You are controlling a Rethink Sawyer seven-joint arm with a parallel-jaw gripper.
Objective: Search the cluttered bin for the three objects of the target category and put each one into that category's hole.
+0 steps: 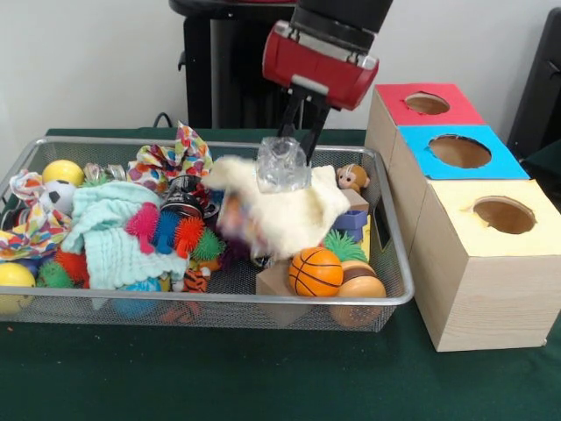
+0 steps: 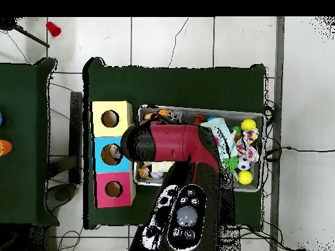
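My gripper (image 1: 295,149) hangs over the middle of the wire mesh bin (image 1: 219,299) and is shut on a clear wrinkly plastic bottle (image 1: 282,164), held above the clutter. A pale yellow cloth (image 1: 294,215) is blurred just under the bottle; I cannot tell whether it hangs from it. The red-topped box's round hole (image 1: 427,103) is to the right of the bin, farthest back; it also shows in the overhead view (image 2: 113,189). In the overhead view the arm (image 2: 173,144) hides the gripper and the bottle. No other bottle shows clearly.
The blue-topped box (image 1: 459,151) and the yellow-topped box (image 1: 503,215) stand in a row in front of the red one. The bin holds a basketball (image 1: 315,271), spiky balls (image 1: 175,232), a mint cloth (image 1: 110,237), a black-and-silver can (image 1: 184,196) and yellow balls (image 1: 62,171).
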